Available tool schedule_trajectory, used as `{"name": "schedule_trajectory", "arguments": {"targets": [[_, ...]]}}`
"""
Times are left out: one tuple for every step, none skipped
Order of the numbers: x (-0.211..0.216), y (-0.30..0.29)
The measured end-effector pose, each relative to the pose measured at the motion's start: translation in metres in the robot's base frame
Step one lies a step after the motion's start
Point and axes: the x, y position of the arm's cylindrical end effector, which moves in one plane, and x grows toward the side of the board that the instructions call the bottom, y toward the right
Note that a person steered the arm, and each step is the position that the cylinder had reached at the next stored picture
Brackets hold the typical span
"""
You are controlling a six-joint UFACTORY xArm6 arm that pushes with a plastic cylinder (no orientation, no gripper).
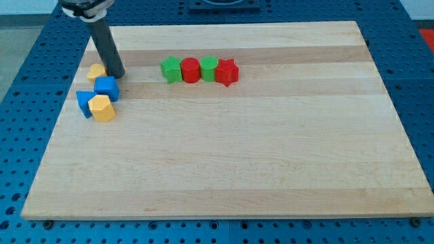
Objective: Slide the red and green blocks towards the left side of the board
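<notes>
Four blocks stand in a row in the upper middle of the board: a green star-like block (171,69), a red cylinder (190,70), a green block (208,68) and a red star-like block (227,72), each touching its neighbour. My tip (117,74) rests on the board well to the left of that row, apart from it. It sits just right of a yellow block (97,72) and just above a blue cube (107,87).
Near the board's left edge lie a blue triangular block (84,103) and a yellow hexagonal block (102,108), below the blue cube. The wooden board (230,156) lies on a blue perforated table (20,88).
</notes>
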Motion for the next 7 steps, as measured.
{"name": "schedule_trajectory", "arguments": {"targets": [[0.000, -0.008], [-0.002, 0.006], [-0.017, 0.043], [-0.060, 0.068], [-0.097, 0.090], [-0.115, 0.122], [-0.098, 0.189]]}}
